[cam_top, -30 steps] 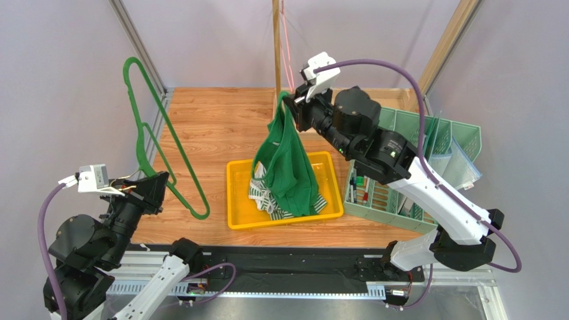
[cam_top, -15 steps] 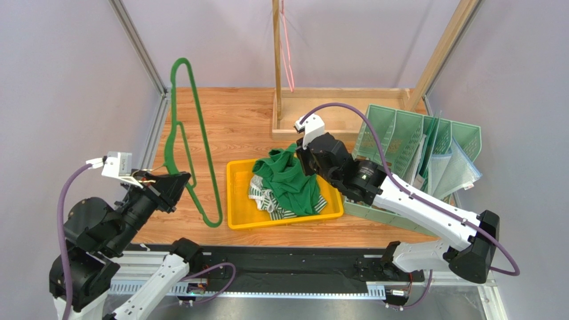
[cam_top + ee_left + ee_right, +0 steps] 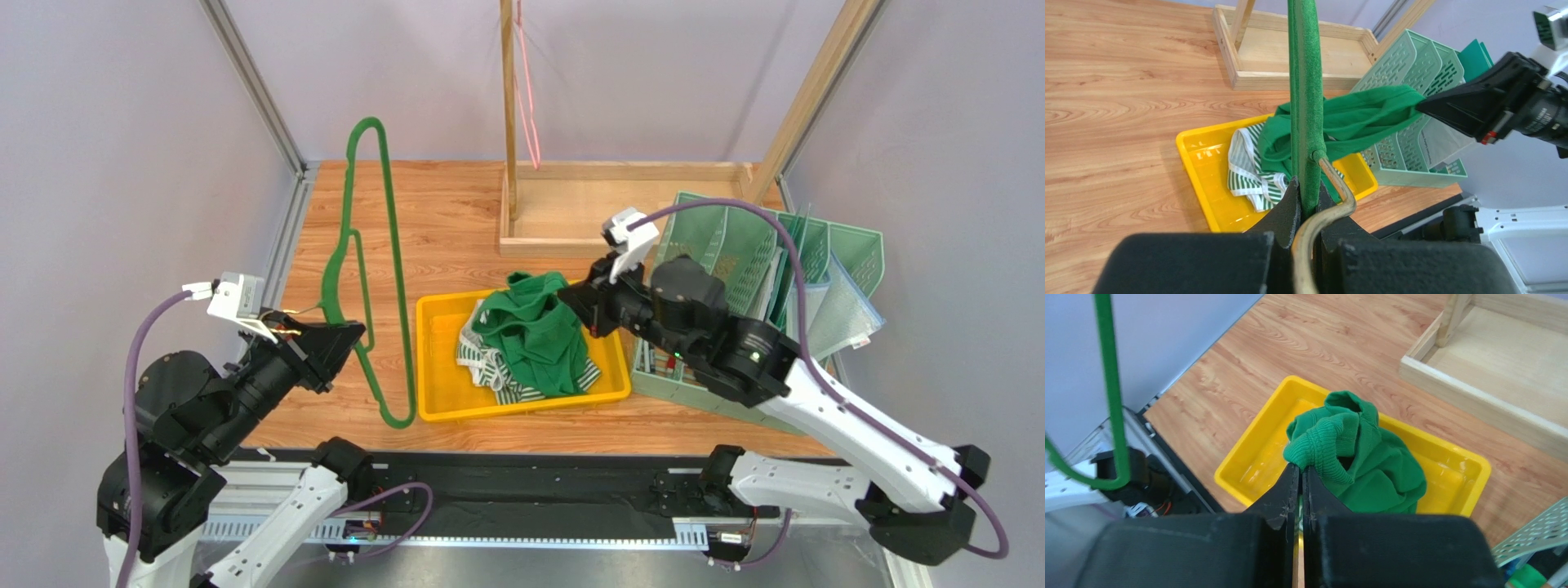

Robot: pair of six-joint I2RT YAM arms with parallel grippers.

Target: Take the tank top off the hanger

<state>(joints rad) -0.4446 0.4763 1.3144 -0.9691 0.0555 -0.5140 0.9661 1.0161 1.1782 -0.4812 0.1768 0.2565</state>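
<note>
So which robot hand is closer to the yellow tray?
The right one. The right gripper hangs over the yellow tray, pinching the green tank top lying in it. The left gripper is off to the tray's left side, gripping the green hanger.

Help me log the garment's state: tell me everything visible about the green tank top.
The green tank top is knit with a ribbed edge, crumpled in the yellow tray atop a striped garment. The right gripper pinches one edge, holding it taut. It is clear of the hanger in the left gripper.
</note>
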